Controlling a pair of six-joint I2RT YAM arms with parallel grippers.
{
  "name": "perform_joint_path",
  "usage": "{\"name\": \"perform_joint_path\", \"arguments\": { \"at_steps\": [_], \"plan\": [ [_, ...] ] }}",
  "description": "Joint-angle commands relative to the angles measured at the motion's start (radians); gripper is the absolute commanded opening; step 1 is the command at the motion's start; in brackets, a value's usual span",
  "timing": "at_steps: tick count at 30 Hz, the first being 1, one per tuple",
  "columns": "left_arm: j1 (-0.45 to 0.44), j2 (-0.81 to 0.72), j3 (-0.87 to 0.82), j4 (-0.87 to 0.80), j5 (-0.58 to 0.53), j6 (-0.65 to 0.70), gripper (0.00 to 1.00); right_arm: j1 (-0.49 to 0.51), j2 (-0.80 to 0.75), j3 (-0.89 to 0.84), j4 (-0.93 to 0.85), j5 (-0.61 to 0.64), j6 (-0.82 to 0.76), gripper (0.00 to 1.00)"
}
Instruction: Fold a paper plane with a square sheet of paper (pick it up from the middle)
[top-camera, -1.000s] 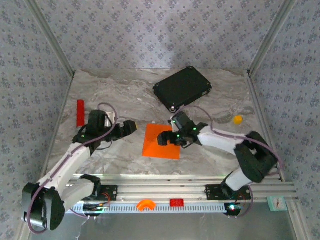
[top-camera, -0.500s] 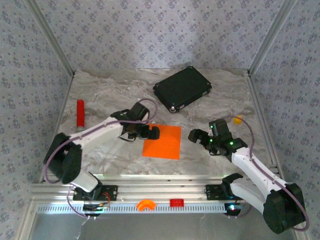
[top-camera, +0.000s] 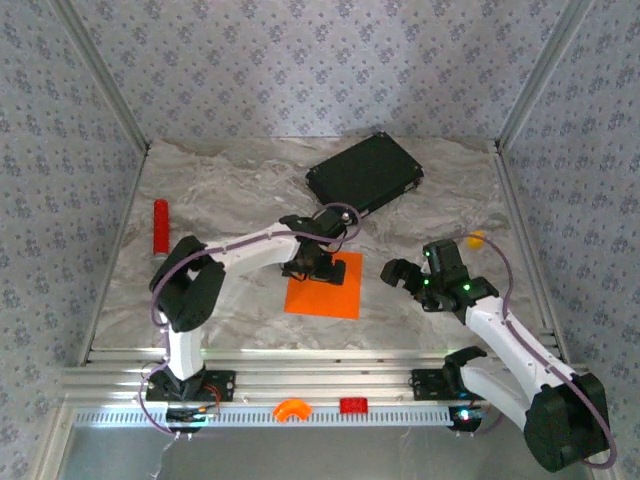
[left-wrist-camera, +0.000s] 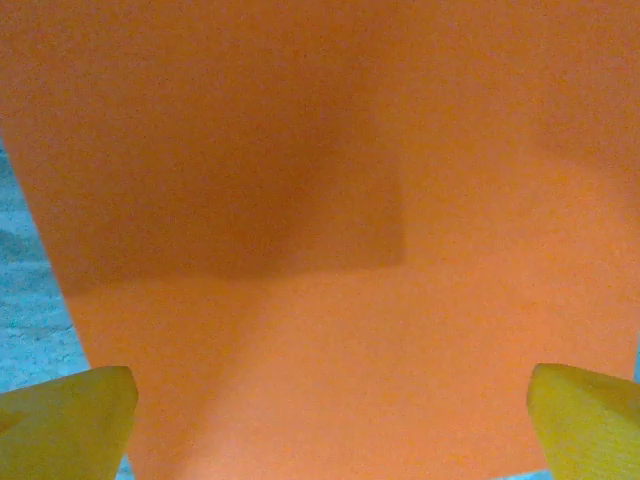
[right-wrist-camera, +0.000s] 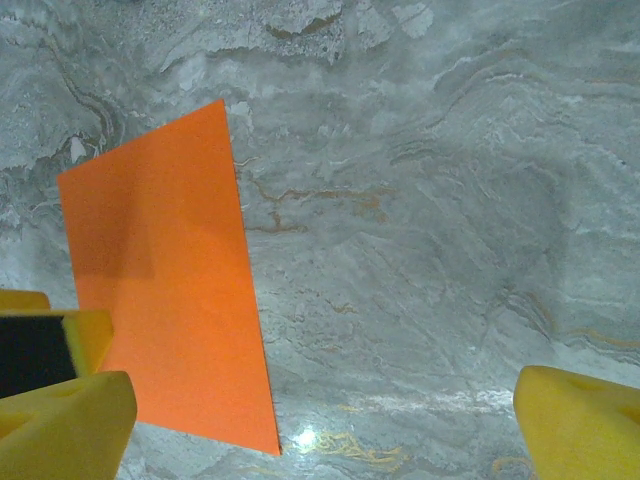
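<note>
Spanning the workspace, the marble table (top-camera: 220, 190) is logged first, with the black flat case (top-camera: 363, 175) unmoved at the rear. The square sheet of paper (top-camera: 320, 298) is found flat and unfolded at table centre, as it was a second ago. The left gripper (top-camera: 320, 266), previously off to the left, is now held over the sheet's far half, jaws spread wide, nothing held. The right gripper (top-camera: 398, 272) has been withdrawn rightward, equally wide and empty. A mid-sheet pickup is judged imminent.
</note>
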Motion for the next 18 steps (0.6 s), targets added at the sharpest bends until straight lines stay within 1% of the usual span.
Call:
{"name": "perform_joint_path", "arguments": {
  "at_steps": [1, 9, 18],
  "plan": [
    [-0.017, 0.047, 0.062, -0.050, -0.028, -0.050, 1.00, -0.006, -0.010, -0.009, -0.040, -0.002, 0.005, 0.99],
    [-0.044, 0.149, 0.140, -0.061, -0.048, -0.093, 1.00, -0.008, -0.010, -0.009, -0.037, -0.003, 0.008, 0.99],
    [-0.045, 0.183, 0.158, -0.065, -0.077, -0.106, 1.00, -0.008, -0.010, -0.015, -0.040, -0.001, 0.004, 0.99]
  ]
}}
